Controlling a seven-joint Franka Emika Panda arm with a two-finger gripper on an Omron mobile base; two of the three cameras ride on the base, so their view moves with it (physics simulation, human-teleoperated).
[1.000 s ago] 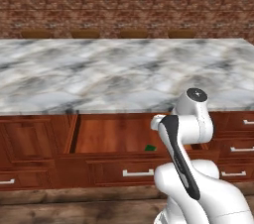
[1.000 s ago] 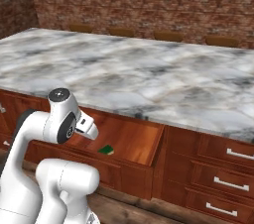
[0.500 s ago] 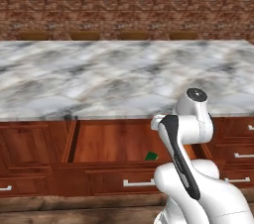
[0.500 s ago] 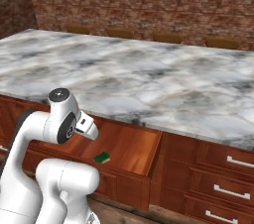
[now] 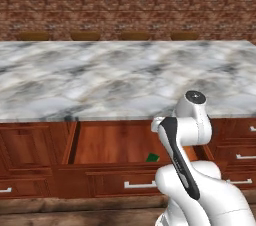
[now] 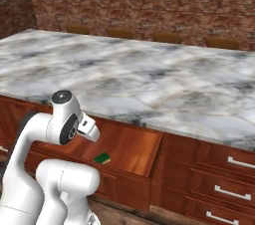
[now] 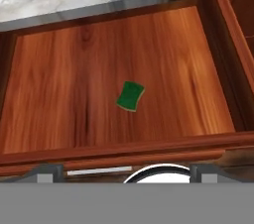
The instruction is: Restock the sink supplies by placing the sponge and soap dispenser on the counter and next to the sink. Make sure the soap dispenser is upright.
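Observation:
The sponge [image 7: 130, 96] lies green side up on the floor of an open wooden drawer [image 7: 59, 94], a little right of its middle. It also shows as a small green block [image 5: 152, 158] beside my arm, and as the same block [image 6: 102, 158] in the drawer from the right. My gripper [image 7: 126, 173] hovers above the drawer's front edge, open wide, with nothing between its fingertips [image 7: 49, 171]. The soap dispenser, the sink and the counter that holds it are out of view.
The drawer [image 5: 110, 142] is pulled out from under a wide marble top [image 5: 100, 80] without a sink. Closed reddish drawers with metal handles [image 6: 224, 179] sit to its right. A brick wall [image 5: 125, 0] runs behind.
The whole picture has shifted slightly, so the camera has moved; the drawer and the sponge now sit a little lower in both base views. The arm keeps its pose and the gripper stays open.

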